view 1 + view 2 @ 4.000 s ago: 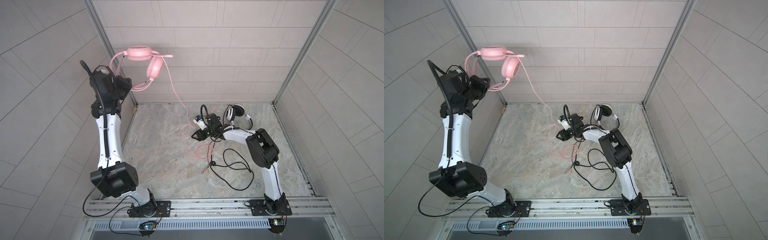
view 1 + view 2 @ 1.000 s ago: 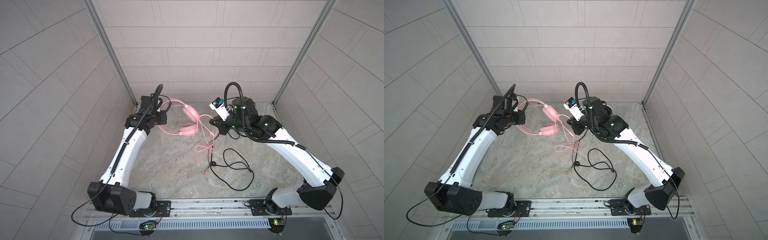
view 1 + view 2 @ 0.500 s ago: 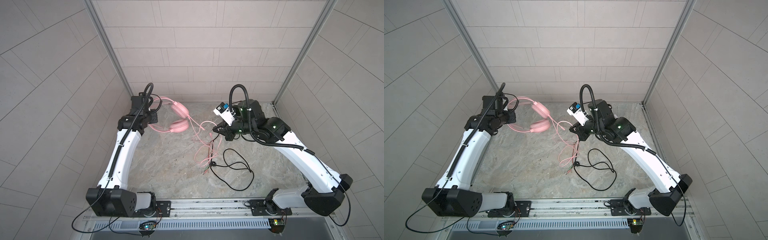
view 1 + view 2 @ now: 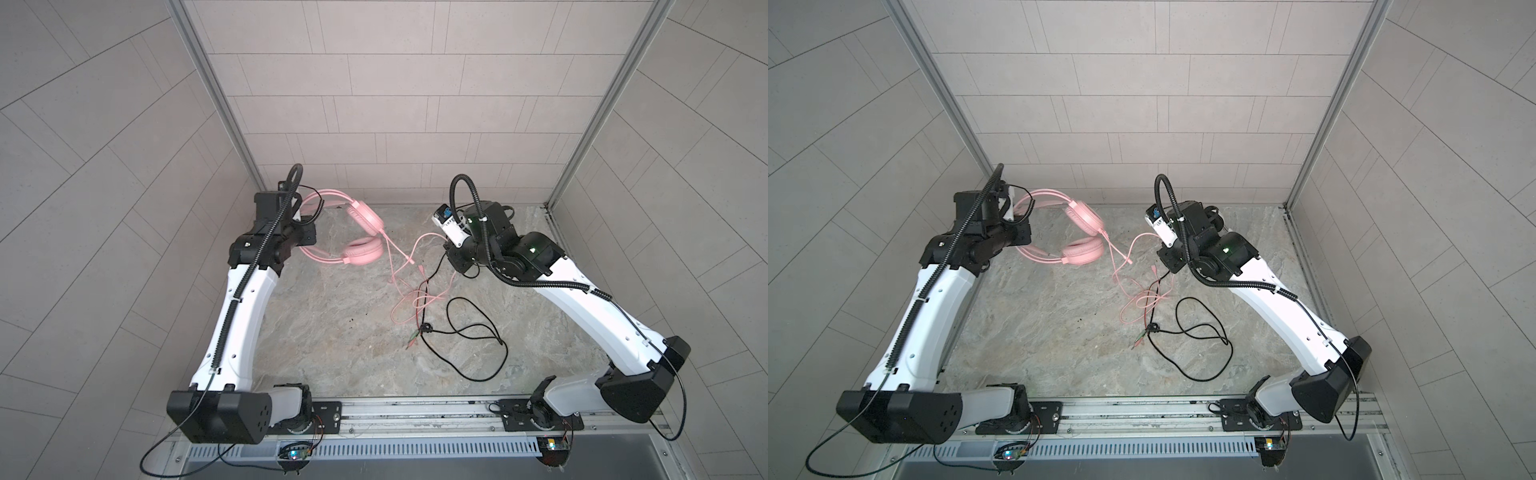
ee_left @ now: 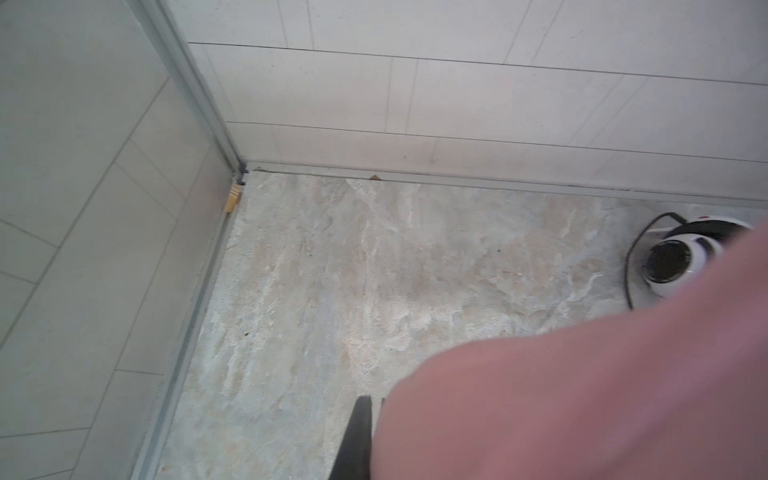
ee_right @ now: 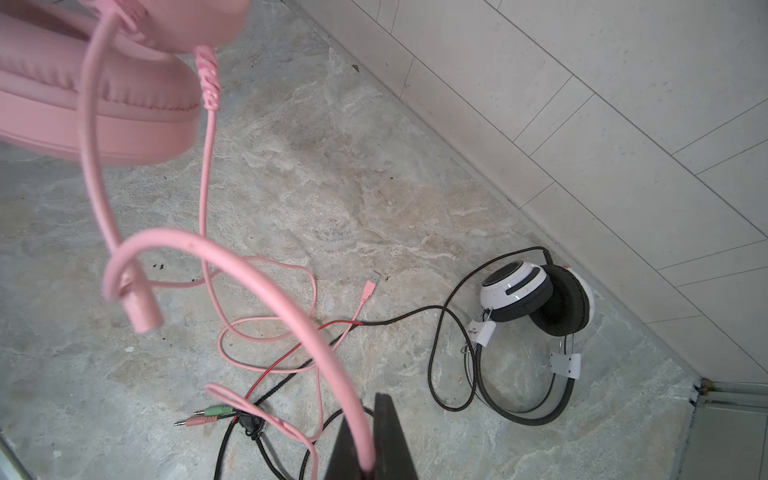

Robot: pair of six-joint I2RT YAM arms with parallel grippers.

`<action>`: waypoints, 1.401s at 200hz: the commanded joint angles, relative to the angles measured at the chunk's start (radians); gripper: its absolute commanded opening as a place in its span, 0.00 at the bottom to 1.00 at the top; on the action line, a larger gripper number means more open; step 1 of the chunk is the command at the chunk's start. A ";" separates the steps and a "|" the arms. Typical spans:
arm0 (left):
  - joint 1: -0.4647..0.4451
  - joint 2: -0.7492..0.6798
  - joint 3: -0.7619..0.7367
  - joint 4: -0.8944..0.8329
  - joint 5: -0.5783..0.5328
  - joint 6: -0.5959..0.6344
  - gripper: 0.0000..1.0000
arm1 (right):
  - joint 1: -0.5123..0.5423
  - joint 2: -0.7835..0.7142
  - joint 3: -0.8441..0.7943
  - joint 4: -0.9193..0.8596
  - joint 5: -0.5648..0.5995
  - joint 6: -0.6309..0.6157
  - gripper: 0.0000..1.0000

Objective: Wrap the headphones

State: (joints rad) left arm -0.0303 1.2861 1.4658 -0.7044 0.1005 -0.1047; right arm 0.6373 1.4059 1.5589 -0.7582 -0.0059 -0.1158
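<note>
— The left gripper [image 4: 308, 240] clamps the band of the all-pink over-ear headset [image 4: 362, 252], aloft; the right gripper [image 6: 368, 453] pinches its thin pink cable [image 6: 291, 302].
— Hold the cable taut between both fingers, then circle the band evenly.

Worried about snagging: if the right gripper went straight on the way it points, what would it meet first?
Probably the loose pink cable loops crossed with the black cable on the floor, just ahead of the right gripper, which is shut on that cable. Depth is unclear.
</note>
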 commanded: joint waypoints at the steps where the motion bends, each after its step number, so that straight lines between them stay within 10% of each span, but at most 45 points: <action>1: -0.001 0.015 0.040 0.063 0.192 -0.056 0.00 | 0.007 -0.034 -0.029 0.145 0.009 -0.070 0.00; 68: -0.009 0.088 0.094 -0.049 0.336 -0.025 0.00 | 0.032 0.049 0.105 0.256 -0.227 -0.207 0.00; 199: -0.031 0.072 0.084 -0.067 0.674 0.029 0.00 | 0.049 0.226 0.358 0.137 -0.177 -0.311 0.00; 280: -0.043 0.094 0.054 -0.025 0.693 -0.011 0.00 | 0.054 0.207 0.420 0.141 -0.321 -0.254 0.00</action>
State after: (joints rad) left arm -0.0662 1.3937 1.5162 -0.7769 0.7448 -0.0639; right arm 0.6868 1.6588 1.9652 -0.6174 -0.2710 -0.3878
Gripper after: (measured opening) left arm 0.079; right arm 0.051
